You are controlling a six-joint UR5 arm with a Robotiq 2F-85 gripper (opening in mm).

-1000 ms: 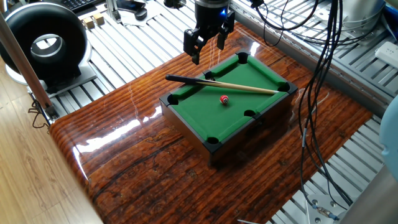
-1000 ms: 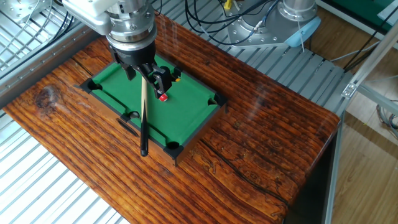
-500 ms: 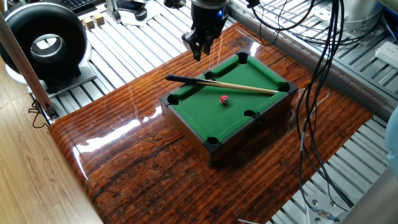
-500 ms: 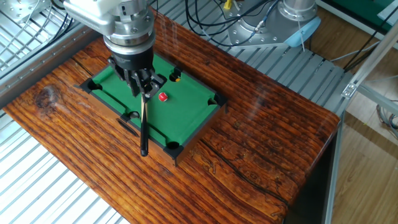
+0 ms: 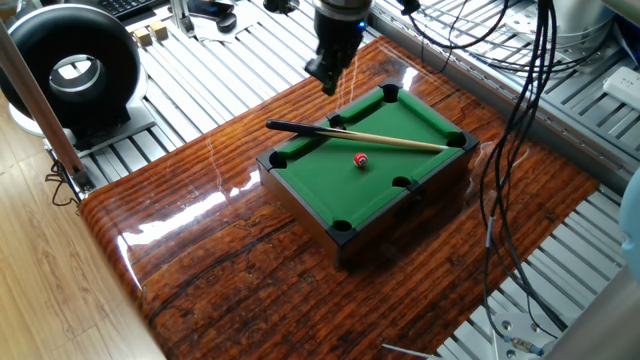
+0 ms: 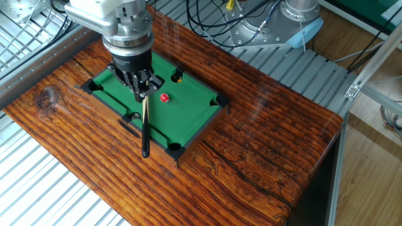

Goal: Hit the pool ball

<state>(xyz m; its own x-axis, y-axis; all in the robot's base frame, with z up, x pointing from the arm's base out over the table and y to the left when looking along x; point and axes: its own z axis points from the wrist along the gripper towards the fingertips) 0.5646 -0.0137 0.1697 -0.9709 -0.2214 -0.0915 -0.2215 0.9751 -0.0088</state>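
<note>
The pool ball [image 5: 360,160] is a tiny red ball on the green felt of the small pool table [image 5: 300,168]. It also shows in the other fixed view [image 6: 164,98]. A thin wooden cue stick [image 5: 385,140] with a black butt lies across the table's rails, the butt sticking out over the edge [image 6: 146,147]. My gripper [image 5: 328,78] hangs above the table's far side, fingers pointing down, clear of the cue and the ball. In the other fixed view my gripper [image 6: 142,88] hides the cue's tip end. Its fingers look closed and hold nothing.
The pool table [image 6: 201,113] stands on a glossy wood-grain tabletop [image 5: 230,260]. A black round device [image 5: 72,70] sits at the far left. Black cables [image 5: 520,110] hang on the right. A metal slatted surface [image 6: 38,188] surrounds the tabletop.
My gripper has turned about its vertical axis, so its fingers now show edge-on, and shifted slightly. The ball and the cue have not moved.
</note>
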